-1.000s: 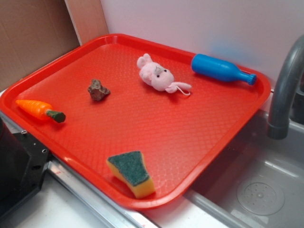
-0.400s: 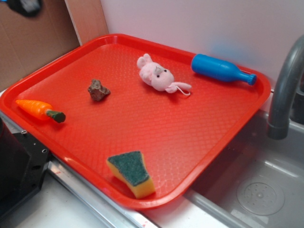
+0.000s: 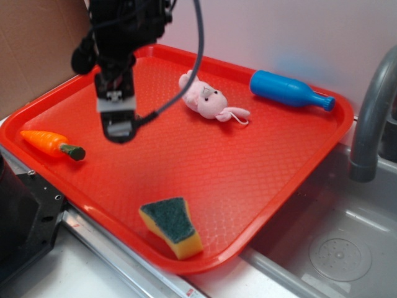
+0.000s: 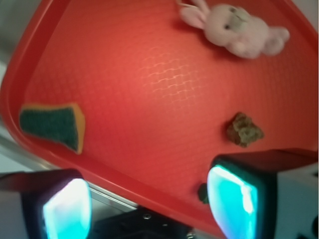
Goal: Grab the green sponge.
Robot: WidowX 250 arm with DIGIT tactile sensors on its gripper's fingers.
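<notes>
Gripper [image 3: 118, 127] hangs above the left part of the red tray [image 3: 273, 180], fingers spread apart and holding nothing.

Beneath it in the wrist view lies a small brown lump [image 4: 243, 130]; an orange toy carrot [image 3: 53, 144] sits to the left, a pink plush rabbit [image 3: 208, 99] farther back, a blue toy bottle [image 3: 288, 90] at the far right rim. The green sponge [image 3: 172, 225] rests at the near edge, well apart from the gripper, green side up, long axis running far-left to near-right with the wider end far-left.

Red tray [image 3: 260, 186]; green-and-yellow sponge [image 3: 172, 226]; pink plush [image 3: 206, 99]; blue bottle [image 3: 286, 90].
</notes>
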